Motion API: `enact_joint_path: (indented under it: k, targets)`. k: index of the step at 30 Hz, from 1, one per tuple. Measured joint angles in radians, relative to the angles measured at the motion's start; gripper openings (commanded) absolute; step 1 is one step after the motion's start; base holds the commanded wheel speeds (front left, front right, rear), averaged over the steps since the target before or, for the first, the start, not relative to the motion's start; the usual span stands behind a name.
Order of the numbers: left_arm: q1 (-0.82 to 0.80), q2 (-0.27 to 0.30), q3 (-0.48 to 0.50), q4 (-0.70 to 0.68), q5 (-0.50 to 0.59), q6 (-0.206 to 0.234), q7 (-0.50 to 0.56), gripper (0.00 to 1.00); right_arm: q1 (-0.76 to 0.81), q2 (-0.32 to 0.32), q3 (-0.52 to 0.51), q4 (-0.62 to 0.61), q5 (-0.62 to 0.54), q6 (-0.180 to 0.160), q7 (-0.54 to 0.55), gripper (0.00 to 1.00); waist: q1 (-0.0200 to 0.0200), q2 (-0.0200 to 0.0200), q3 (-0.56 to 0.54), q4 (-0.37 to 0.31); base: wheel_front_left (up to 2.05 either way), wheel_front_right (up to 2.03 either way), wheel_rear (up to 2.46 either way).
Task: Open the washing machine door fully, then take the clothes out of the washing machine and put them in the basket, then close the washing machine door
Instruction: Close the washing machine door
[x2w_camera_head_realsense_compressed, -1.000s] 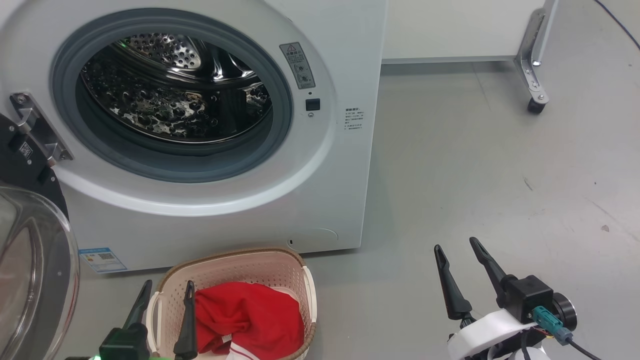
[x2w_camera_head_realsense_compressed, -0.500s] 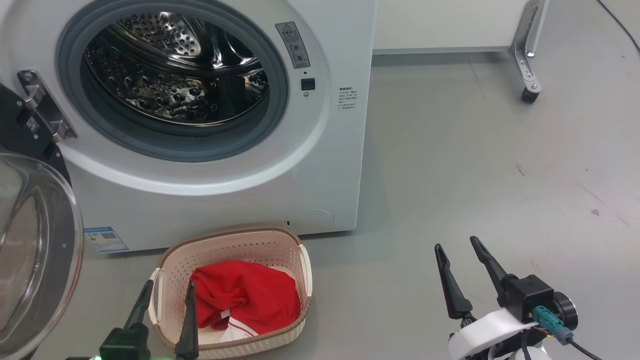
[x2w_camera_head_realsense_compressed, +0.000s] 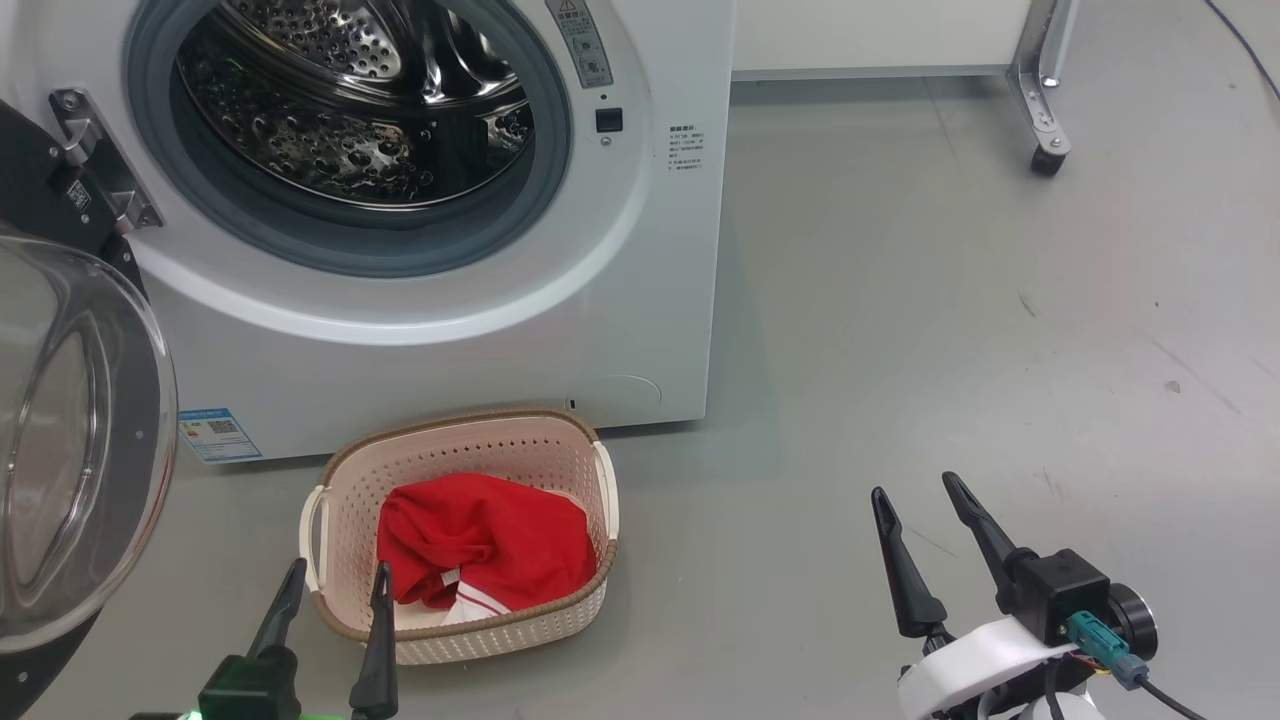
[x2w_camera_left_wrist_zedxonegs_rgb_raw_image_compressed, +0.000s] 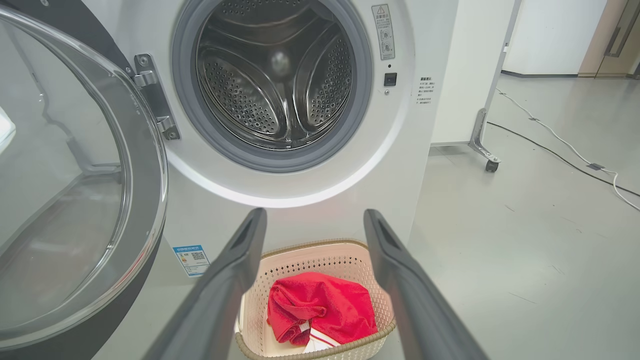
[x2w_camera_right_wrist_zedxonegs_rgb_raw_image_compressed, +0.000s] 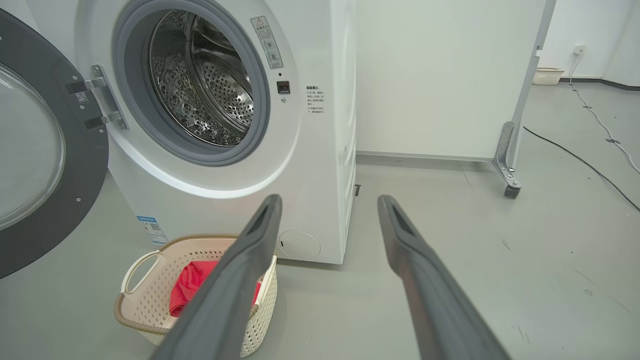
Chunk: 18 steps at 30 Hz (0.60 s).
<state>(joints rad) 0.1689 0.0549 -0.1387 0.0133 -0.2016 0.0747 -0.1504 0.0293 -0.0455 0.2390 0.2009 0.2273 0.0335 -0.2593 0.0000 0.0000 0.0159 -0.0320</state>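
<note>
1. Both sets of jaws stand wide apart with nothing in them: the left gripper (x2w_camera_head_realsense_compressed: 338, 570) hangs low over the near edge of the basket (x2w_camera_head_realsense_compressed: 460, 420), the right gripper (x2w_camera_head_realsense_compressed: 912, 487) over bare floor well off to the side
2. The clothes (x2w_camera_head_realsense_compressed: 480, 540), red with white trim, lie bunched on the basket's floor, and the basket sits on the ground just in front of the washing machine (x2w_camera_head_realsense_compressed: 660, 300)
3. Up in the drum (x2w_camera_head_realsense_compressed: 350, 100) I see bare steel and no fabric, so unloading looks done
4. That leaves the washing machine door (x2w_camera_head_realsense_compressed: 70, 470), swung right out to the left on its hinge (x2w_camera_head_realsense_compressed: 100, 160)
5. Closing it well, I'd say: use the left arm, which is nearest, and press on the black rim far from the hinge, not on the glass bowl
6. Follow the door's arc round and push until the catch meets the dark latch socket (x2w_camera_head_realsense_compressed: 608, 120)
7. Whether the door's lower edge clears the basket I cannot tell, so go slowly there
8. Writing now: a blue label (x2w_camera_head_realsense_compressed: 220, 433) with a square code, a grey warning sticker (x2w_camera_head_realsense_compressed: 580, 40) with a triangle, and small printed lines (x2w_camera_head_realsense_compressed: 685, 148), all too small to read, and no brand name anywhere
</note>
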Motion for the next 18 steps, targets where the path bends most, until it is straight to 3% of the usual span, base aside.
enact_joint_path:
  k: [18]
  targets:
    - [0.005,0.001,-0.002,-0.017,0.0,0.001,0.006,1.0,0.0,0.0,-0.003,0.0,0.0,0.001,0.0,1.0,0.0,0.0,0.003,0.0,-0.24,0.24,0.0]
